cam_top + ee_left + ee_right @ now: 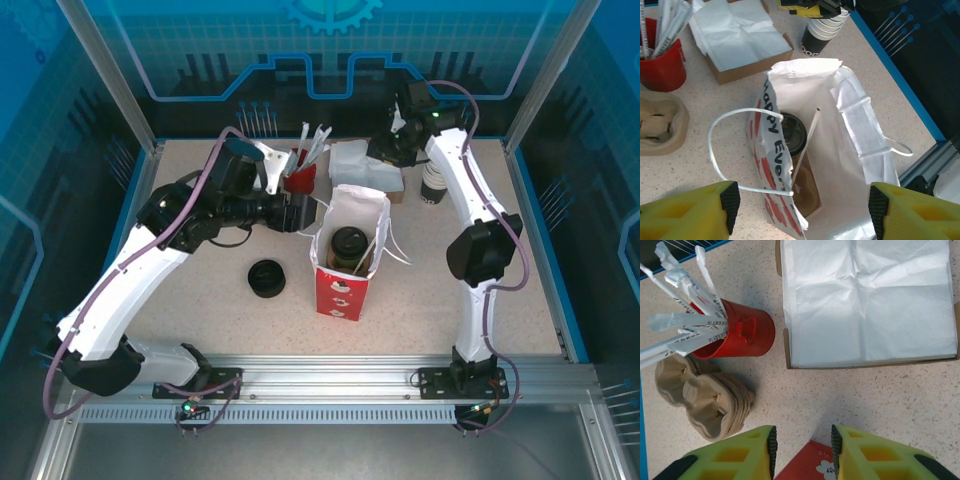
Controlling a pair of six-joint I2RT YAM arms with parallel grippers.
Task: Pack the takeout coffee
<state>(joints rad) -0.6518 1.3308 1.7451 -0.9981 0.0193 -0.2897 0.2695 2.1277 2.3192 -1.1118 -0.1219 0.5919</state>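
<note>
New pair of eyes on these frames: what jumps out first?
The red-and-white paper bag stands open mid-table, with the takeout coffee down inside it, black lid up. The left gripper hangs wide open next to the bag's mouth. At the far side, a red cup bristles with wrapped straws, beside a box of white napkins.

Red cup [742, 335] of straws [682, 322] beside pulp carriers [710, 400]; napkin box [870, 300] to the right. Red bag edge [805, 466] sits clear of right gripper [803, 441] fingers.
</note>
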